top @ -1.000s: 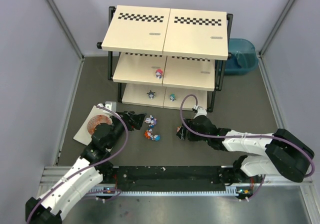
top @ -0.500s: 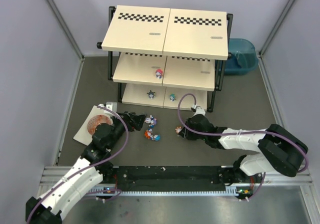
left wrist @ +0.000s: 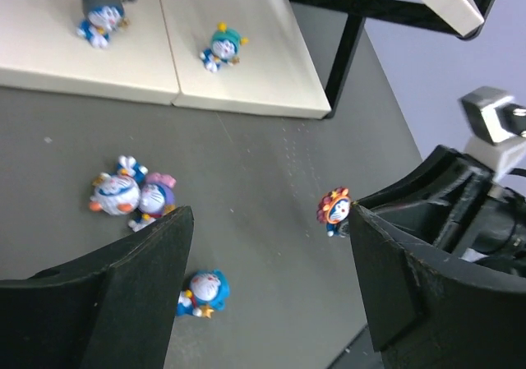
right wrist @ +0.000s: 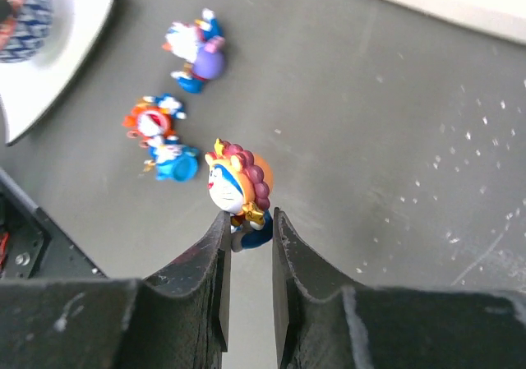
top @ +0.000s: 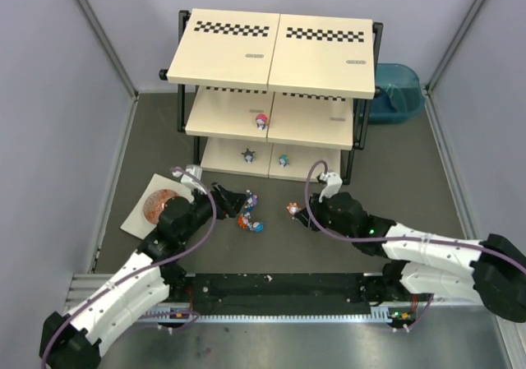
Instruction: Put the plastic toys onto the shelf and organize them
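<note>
My right gripper point(right wrist: 248, 225) point(top: 299, 214) is shut on a plastic toy with a red-orange mane point(right wrist: 238, 190) point(top: 291, 209) point(left wrist: 334, 209), pinching its blue body while the head sticks out past the fingertips. Four toys lie on the dark floor: a white-orange one point(left wrist: 111, 195), a purple-headed one point(left wrist: 156, 195), a red-orange one and a blue one point(left wrist: 204, 291) point(top: 257, 226). My left gripper point(left wrist: 271, 221) point(top: 237, 198) hangs open just left of that cluster. The shelf point(top: 271, 48) holds a red-headed toy point(top: 261, 122) on the middle tier. Its bottom tier carries a dark grey toy point(left wrist: 100, 11) and a teal one point(left wrist: 223, 44).
A blue tub point(top: 399, 89) stands behind the shelf's right end. An orange-pink disc point(top: 160, 205) on a white sheet point(top: 136, 219) lies left of my left arm. Grey walls close in both sides.
My right gripper has shut on the maned toy and risen a little. My left gripper has moved right, toward the toys on the floor.
</note>
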Controlling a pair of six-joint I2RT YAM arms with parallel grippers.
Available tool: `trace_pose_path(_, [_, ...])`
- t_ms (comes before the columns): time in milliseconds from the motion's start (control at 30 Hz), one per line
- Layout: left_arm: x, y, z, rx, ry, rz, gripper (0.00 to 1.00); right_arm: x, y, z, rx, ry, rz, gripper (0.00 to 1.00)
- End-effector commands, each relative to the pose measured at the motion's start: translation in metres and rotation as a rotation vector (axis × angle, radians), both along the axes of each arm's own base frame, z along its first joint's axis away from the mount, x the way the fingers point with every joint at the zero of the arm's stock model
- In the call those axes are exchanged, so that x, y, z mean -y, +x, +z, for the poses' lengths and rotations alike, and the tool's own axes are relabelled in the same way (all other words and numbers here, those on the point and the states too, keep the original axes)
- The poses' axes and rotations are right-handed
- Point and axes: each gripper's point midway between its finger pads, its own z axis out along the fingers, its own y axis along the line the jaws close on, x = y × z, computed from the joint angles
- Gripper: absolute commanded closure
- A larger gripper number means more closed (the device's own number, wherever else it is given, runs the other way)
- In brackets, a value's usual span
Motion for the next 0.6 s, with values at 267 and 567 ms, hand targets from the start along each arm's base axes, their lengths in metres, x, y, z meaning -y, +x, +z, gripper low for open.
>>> trace_pose_path(267, [0.060, -0.042, 0.091, -0.050, -0.243, -0.183, 0.17, -0.003, -0.011, 0.110, 0.414, 0.004, -0.023, 1.00])
trace_pose_path(567, [0.099, -0.063, 0.092, -0.119, -0.134, -0.171, 0.25, -0.017, -0.022, 0.145, 0.462, 0.000, -0.019, 1.00])
